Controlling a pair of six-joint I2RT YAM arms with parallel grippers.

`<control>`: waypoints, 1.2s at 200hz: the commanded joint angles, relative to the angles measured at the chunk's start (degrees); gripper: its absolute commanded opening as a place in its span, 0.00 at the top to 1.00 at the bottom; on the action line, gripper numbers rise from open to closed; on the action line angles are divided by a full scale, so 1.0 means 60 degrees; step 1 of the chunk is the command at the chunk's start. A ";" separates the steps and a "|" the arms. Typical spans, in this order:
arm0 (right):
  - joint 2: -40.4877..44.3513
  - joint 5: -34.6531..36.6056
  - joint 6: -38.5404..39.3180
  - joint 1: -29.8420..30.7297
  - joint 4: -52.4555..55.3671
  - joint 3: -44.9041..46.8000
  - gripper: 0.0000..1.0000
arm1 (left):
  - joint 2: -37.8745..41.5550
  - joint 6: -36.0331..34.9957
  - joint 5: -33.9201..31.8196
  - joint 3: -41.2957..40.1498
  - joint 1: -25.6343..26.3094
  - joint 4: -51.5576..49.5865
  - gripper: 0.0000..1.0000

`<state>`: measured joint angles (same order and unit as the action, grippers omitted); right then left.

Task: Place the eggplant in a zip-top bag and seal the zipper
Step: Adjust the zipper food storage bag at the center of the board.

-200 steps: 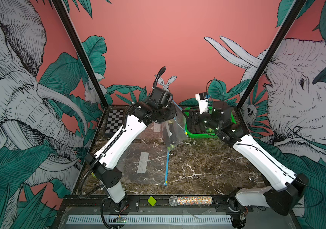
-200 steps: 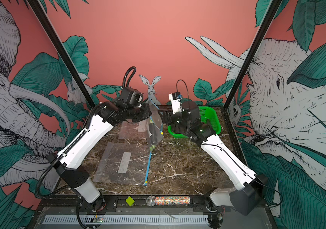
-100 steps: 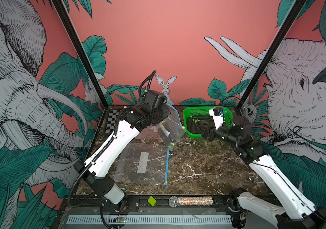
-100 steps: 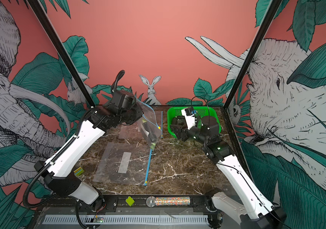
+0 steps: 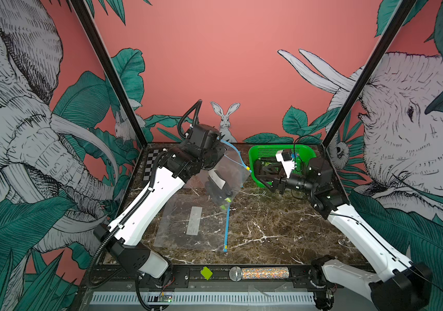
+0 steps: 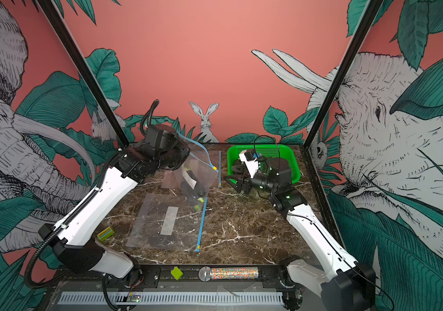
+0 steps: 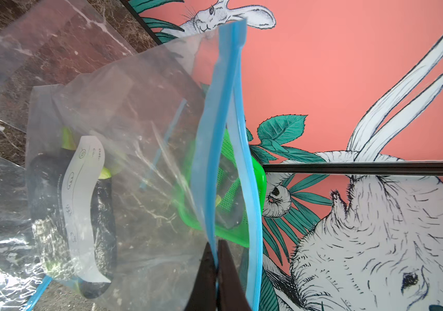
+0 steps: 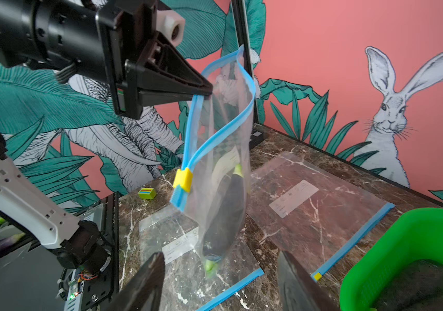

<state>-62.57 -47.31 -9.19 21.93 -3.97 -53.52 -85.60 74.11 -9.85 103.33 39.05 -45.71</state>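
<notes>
Eggplant [image 8: 225, 204] now hangs inside the bag [image 8: 223, 129], which the left gripper [image 8: 208, 93] pinches by its rim. The right gripper [image 8: 220, 258] has backed away, spread, seemingly empty; sealing remains.

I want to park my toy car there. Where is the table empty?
Free: the bare marble table between the blue zipper of the front flat bag and the right arm, in front of the green basket. Crowded: the left and back, with that bag, the back flat bag, and the left gripper holding the hanging bag with the eggplant.
</notes>
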 commanded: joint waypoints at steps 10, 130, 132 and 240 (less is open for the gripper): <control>0.0205 -0.0210 0.0171 0.0321 -0.0688 0.0139 0.35 | 0.0146 0.0203 0.0080 0.0093 -0.0033 0.0305 1.00; -0.0924 0.0673 0.0240 0.1252 -0.1770 -0.0354 0.45 | 0.0161 0.0415 0.0371 -0.0114 -0.0033 0.0790 1.00; -0.0936 0.0677 0.0242 0.1252 -0.1778 -0.0361 0.46 | 0.0161 0.0421 0.0386 -0.0113 -0.0033 0.0796 1.00; -0.1084 0.0941 0.0140 0.1243 -0.2210 -0.0423 0.59 | 0.0103 0.0496 0.0467 -0.0347 -0.0028 0.1133 1.00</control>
<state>-68.77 -42.00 -8.25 29.17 -13.50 -54.06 -85.60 76.09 -7.22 101.78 39.05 -40.73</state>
